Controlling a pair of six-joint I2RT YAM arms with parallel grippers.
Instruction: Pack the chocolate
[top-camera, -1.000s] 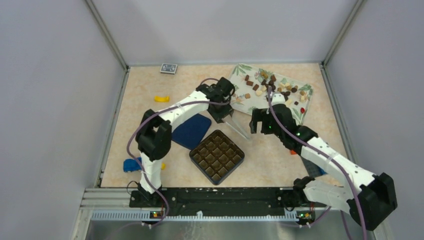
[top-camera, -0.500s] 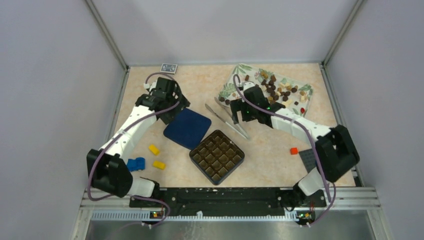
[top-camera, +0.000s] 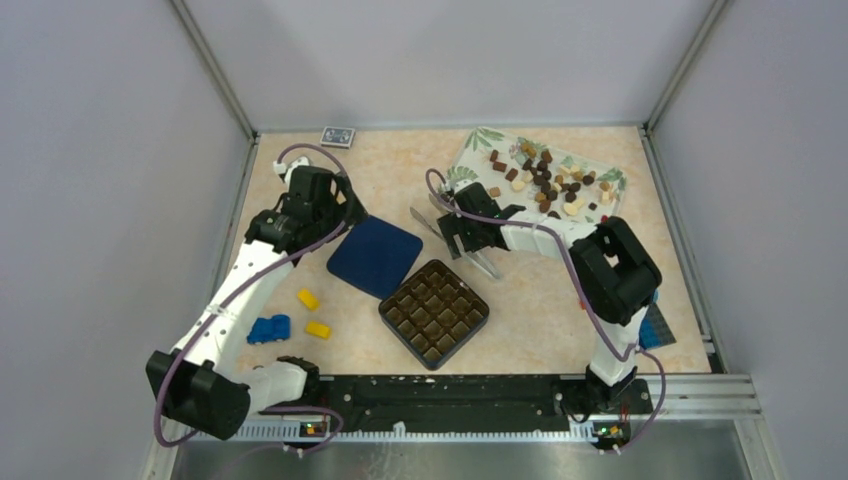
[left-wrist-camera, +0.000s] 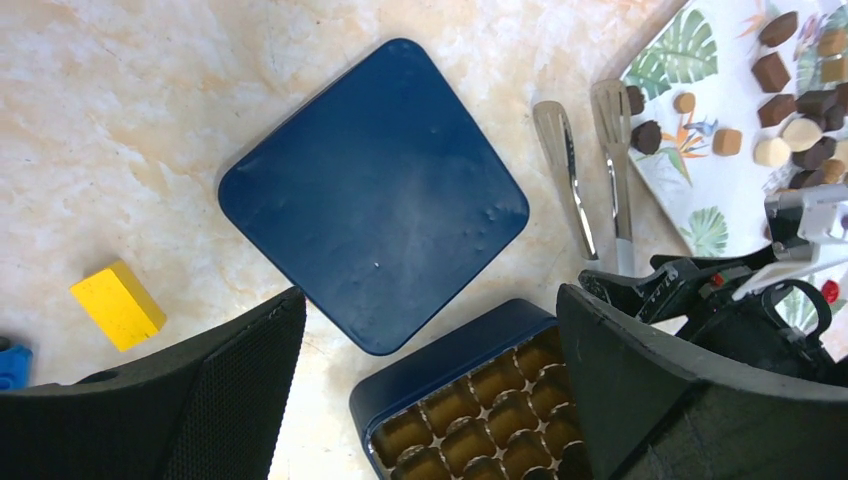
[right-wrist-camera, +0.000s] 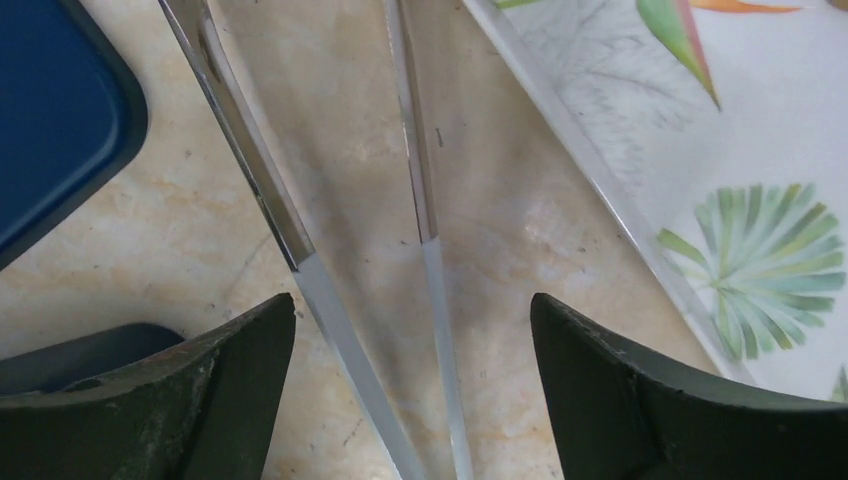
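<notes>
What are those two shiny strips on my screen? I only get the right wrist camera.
Observer: They are the two arms of metal tongs, lying flat on the table next to a leaf-print tray.
Operator: And where is the chocolate I'm meant to pack?
Observer: The chocolates lie loose on that tray, towards its far side, beyond what your camera shows.

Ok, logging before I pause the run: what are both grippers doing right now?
Left gripper: open, holding nothing.
Right gripper: open, straddling the metal tongs, not gripping them.
</notes>
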